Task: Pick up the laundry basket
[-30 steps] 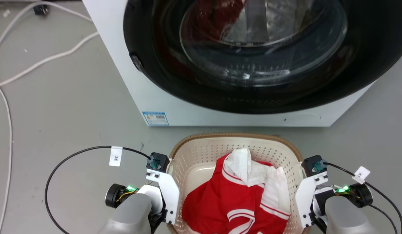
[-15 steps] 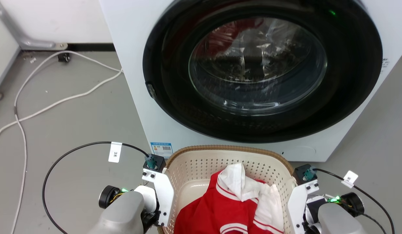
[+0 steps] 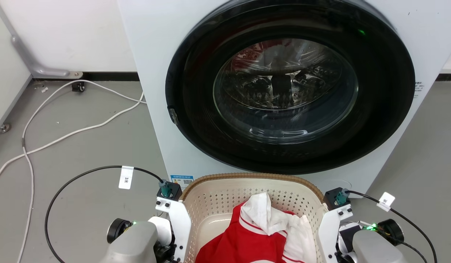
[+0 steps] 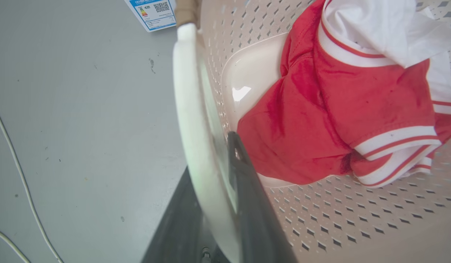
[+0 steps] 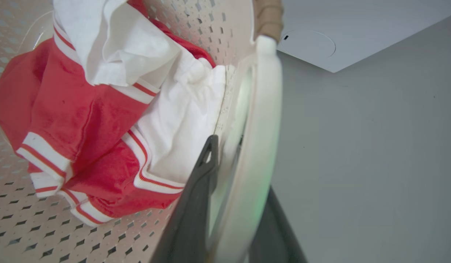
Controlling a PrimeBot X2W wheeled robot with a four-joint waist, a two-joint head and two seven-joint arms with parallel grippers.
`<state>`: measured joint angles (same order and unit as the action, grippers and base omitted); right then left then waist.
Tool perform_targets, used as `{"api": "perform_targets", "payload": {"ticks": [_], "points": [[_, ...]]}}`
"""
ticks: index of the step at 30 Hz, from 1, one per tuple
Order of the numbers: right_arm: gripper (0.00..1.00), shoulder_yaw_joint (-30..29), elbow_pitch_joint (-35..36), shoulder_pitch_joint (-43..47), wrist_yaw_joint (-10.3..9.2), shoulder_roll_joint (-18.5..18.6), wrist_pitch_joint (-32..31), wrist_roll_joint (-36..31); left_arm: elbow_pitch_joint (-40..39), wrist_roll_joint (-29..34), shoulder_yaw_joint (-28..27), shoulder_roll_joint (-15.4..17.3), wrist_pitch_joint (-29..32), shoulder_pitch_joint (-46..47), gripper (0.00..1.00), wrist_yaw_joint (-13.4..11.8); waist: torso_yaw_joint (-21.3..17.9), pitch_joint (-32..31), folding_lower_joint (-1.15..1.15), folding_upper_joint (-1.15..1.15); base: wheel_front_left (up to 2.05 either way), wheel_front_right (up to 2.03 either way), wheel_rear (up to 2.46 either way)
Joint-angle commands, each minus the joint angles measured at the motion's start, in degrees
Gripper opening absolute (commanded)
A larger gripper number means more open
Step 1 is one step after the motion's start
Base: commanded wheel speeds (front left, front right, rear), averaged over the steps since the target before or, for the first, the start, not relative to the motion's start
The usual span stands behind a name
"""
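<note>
Both grippers clamp the side handles of the laundry basket (image 3: 247, 177) in front of the washing machine (image 3: 152, 54).

The basket sits between the two arms, just before the machine's closed round door (image 3: 289, 87), with a red-and-white garment (image 3: 262, 233) heaped inside. The left gripper (image 4: 214, 160) pinches the left loop handle (image 4: 191, 109) between its dark fingers, and the right gripper (image 5: 240, 164) grips the right loop handle (image 5: 263, 109) likewise. White cables (image 3: 65, 137) trail across the grey floor.

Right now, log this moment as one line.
left gripper: shut on white loop handle | right gripper: shut on other handle | cream-white perforated plastic laundry basket: holds red-and-white cloth garment
</note>
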<state>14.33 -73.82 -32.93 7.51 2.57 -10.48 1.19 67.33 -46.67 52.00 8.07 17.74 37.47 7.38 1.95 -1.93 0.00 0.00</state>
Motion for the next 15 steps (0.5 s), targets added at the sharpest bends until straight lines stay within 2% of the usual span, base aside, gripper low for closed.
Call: {"api": "perform_targets", "payload": {"ticks": [1, 15], "points": [[0.0, 1.1, 0.0, -0.4, -0.04, 1.0, 0.0, 0.5, 0.1, -0.3, 0.5, 0.8, 0.3, -0.6, 0.0, 0.1, 0.0, -0.3, 0.0, 0.0, 0.0, 0.0, 0.0], [0.0, 7.5, 0.0, 1.2, -0.04, 1.5, -2.0, 8.2, 0.7, -3.1, 3.5, 1.6, -0.4, -0.2, 0.0, 0.1, -0.9, -1.9, 0.0, 0.0, 0.0, 0.0, 0.0]]}}
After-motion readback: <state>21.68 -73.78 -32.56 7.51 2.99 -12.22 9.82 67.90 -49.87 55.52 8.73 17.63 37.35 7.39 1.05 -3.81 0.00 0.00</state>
